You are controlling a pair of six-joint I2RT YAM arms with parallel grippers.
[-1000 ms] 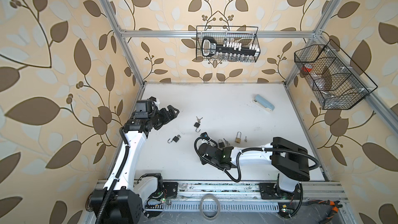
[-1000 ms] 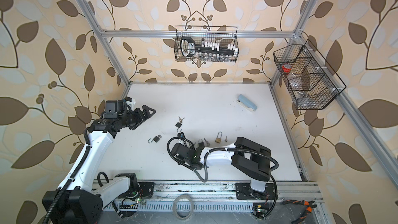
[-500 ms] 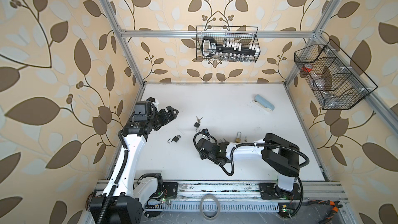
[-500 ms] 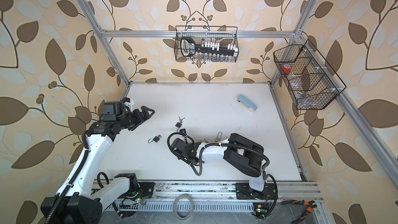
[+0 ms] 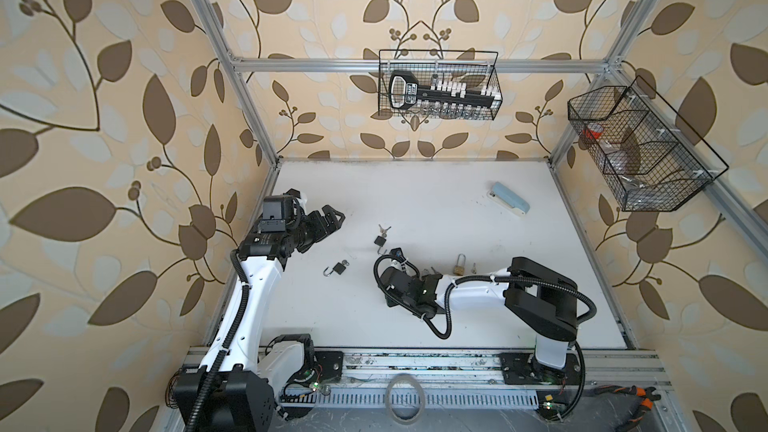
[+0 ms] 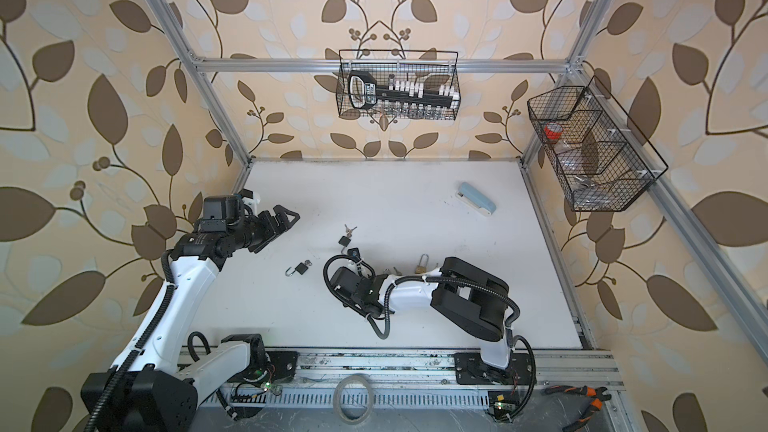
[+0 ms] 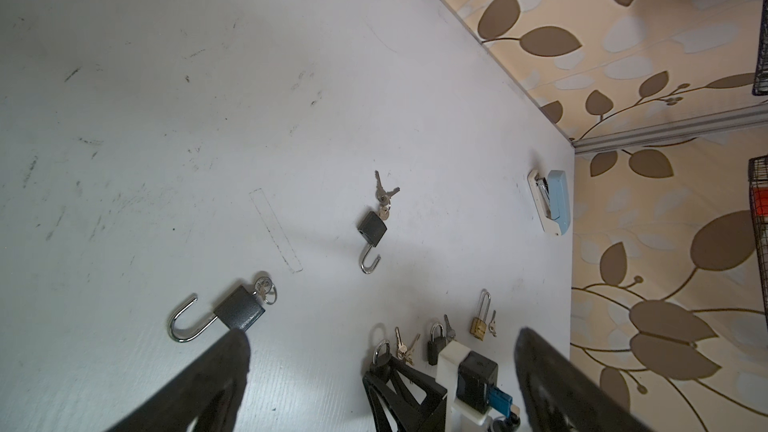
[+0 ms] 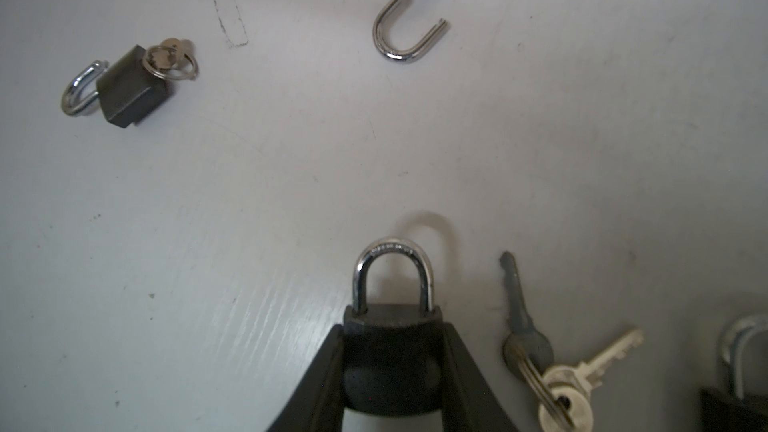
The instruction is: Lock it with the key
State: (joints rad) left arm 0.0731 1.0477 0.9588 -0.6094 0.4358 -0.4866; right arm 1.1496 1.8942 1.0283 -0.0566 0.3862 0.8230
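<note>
Two things, Jo: what has the right pincer got, and how far is it open?

Part-way closed, Sam, with both fingers against the flat sides of a small black padlock, about the middle of the table. Its hoop is pushed home. How firm the squeeze is I can't tell

And the key?

A bunch of keys lies flat just to the right of that padlock, not touching it. Farther out are the open padlock on the left and the open padlock at the far side, each with keys at its base. The left pincer hovers wide open and empty, well to the left of them all

How will the lock handle?

My guess is heavy for its size, quite rigid, with smooth painted sides that could slip or twist between the fingers. Hold the body across its flat faces, low down, never by the hoop

And the key itself?

Thin, light and flat on the table, so hard to get under. I'd take it by the round head, and expect its ring-mates to dangle and tug a little as it turns
</note>
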